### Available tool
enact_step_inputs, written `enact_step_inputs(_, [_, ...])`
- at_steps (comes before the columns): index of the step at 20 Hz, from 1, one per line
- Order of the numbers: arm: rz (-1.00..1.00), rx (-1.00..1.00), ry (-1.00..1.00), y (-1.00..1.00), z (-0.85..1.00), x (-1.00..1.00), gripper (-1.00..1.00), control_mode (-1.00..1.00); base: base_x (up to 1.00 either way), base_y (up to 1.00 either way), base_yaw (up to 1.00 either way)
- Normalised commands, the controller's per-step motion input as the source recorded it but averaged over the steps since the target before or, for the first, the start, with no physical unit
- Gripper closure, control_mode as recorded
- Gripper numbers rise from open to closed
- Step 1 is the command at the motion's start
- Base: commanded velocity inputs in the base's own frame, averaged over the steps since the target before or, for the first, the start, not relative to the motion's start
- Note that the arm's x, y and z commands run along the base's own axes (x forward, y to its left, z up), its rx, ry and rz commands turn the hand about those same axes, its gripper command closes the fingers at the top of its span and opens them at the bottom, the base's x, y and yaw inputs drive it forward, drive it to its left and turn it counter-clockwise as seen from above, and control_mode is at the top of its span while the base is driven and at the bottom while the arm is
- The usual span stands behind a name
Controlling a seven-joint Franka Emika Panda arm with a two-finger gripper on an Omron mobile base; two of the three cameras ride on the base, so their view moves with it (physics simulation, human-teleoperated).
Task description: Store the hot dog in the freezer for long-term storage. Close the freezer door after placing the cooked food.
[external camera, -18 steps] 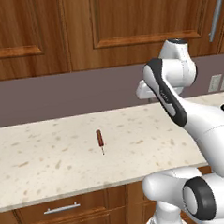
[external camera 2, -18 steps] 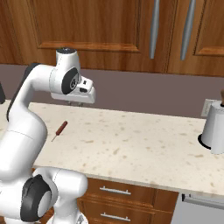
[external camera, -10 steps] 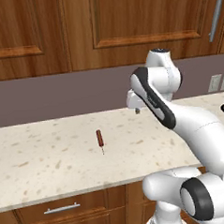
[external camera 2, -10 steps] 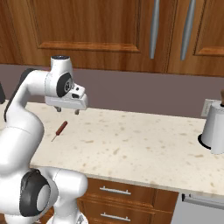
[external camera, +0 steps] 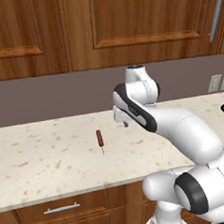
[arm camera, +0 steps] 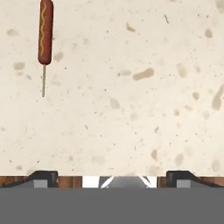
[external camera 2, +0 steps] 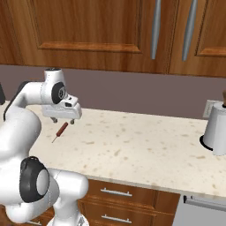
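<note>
The hot dog (external camera: 100,137), a thin reddish-brown sausage with a mustard line on a thin stick, lies flat on the speckled counter (external camera: 51,160). My gripper (external camera: 120,122) hangs low over the counter just to the right of it, pointing down, jaws open with nothing between them. From the other side the hot dog (external camera 2: 62,129) lies just below the gripper (external camera 2: 63,120). The hand view looks straight down: the hot dog (arm camera: 45,33) is at the upper left, well off from the gripper (arm camera: 111,177) and its wide-apart fingertips (arm camera: 43,176). The freezer and its door are out of view.
Wooden wall cabinets (external camera 2: 88,31) with long metal handles (external camera 2: 155,31) hang above the purple-grey backsplash. A white cylindrical jar (external camera 2: 216,130) stands at the counter's right end beside a wall outlet (external camera 2: 207,108). Drawers (external camera: 59,208) sit below the counter's front edge.
The arm has swung left and down toward the hot dog, the hand still pointing at the counter. The jaws have opened wide. The hot dog has not moved.
</note>
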Motion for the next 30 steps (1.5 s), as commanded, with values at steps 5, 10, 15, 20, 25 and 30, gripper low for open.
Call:
enact_step_inputs(5, [-0.15, -0.05, 0.01, 0.68, -0.66, 0.5, -1.0, -1.0, 0.0, 0.0, 0.0])
enact_step_inputs(10, [-0.04, -0.04, 0.04, 0.64, -0.73, 0.84, -1.0, -1.0, 0.0, 0.0, 0.0])
enact_step_inputs(15, [-0.01, 0.0, 0.06, 0.39, -0.54, 0.72, -1.0, -1.0, 0.0, 0.0, 0.0])
enact_step_inputs(20, [-0.06, 0.0, 0.06, 0.18, -0.14, 0.47, -1.0, -1.0, 0.0, 0.0, 0.0])
enact_step_inputs(25, [-0.12, 0.0, 0.06, 0.23, -0.34, 0.39, -1.0, -1.0, 0.0, 0.0, 0.0])
enact_step_inputs(30, [-0.11, 0.0, 0.0, 0.16, -0.39, 0.24, -1.0, -1.0, 0.0, 0.0, 0.0])
